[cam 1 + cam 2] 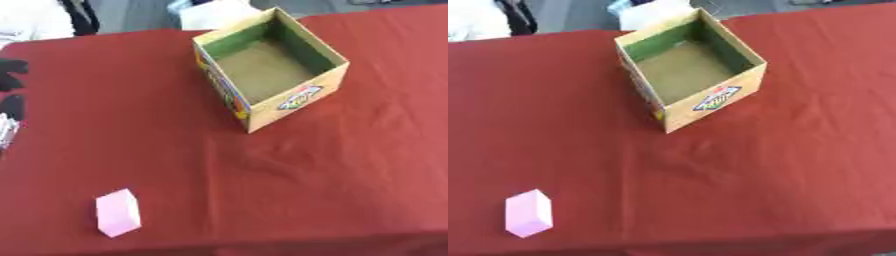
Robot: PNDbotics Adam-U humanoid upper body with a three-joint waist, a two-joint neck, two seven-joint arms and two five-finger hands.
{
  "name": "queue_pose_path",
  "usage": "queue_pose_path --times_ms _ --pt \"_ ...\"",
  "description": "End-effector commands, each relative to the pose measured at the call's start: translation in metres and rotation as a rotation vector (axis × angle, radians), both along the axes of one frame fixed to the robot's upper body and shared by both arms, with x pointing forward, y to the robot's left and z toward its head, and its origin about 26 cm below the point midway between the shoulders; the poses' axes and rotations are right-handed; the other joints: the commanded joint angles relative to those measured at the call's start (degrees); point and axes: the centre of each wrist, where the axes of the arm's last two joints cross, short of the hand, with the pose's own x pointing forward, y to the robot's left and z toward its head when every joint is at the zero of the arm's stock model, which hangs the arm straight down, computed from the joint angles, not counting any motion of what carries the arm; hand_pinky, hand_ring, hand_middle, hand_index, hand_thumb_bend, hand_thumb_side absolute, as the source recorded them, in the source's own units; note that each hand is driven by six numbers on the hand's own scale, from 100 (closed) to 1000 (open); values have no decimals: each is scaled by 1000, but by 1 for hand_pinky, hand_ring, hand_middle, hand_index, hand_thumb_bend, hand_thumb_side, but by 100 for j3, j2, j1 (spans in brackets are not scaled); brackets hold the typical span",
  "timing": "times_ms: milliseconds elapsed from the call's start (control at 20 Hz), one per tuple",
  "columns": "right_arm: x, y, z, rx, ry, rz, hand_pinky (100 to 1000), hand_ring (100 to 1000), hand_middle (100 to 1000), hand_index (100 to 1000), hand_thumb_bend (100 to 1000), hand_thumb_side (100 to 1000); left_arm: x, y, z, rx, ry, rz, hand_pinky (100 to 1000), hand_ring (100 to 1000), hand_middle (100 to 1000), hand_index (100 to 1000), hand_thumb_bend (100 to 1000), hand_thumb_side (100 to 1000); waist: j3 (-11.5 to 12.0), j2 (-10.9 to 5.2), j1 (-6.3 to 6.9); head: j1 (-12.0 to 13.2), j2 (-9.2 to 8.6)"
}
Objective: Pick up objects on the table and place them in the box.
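Desk covered with a red cloth, seen from above. Open cardboard box with a green inner lining and a coloured label on its near wall stands upright toward the far side, empty inside as far as can be seen. Pink block lies near the front left edge, well apart from the box. Left hand shows only as dark shapes at the left edge of the left eye view; whether its fingers are apart or together cannot be told. Right hand appears in neither view.
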Motion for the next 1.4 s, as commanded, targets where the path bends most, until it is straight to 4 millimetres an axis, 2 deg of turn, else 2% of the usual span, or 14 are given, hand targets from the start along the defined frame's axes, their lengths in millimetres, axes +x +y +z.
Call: queue_pose_path --times_ms 50,500,900,1100,1400 --pt "-3 -4 9 -31 -30 -15 875 837 805 857 221 1000 -1 0 7 90 35 -24 668 693 749 885 103 890 5 -59 -25 -108 -43" --pt "-4 -4 9 -37 -25 -19 875 837 805 857 220 1000 -7 -3 -7 236 212 -53 717 739 774 880 322 944 38 -67 -34 -112 -14" --pt "-4 -4 9 -37 -24 -18 876 837 805 858 219 1000 -8 -8 -12 278 348 -61 733 750 796 897 410 978 5 -88 -11 -131 32" --pt "-4 -4 8 -41 -19 -14 876 837 804 857 218 1000 -4 -15 -11 311 393 -77 759 770 810 902 508 961 22 -142 42 -156 40" --pt "-4 -4 6 -40 -9 -14 876 836 804 857 216 1000 3 -27 -5 343 439 -90 768 776 810 897 528 943 40 -224 92 -158 40"
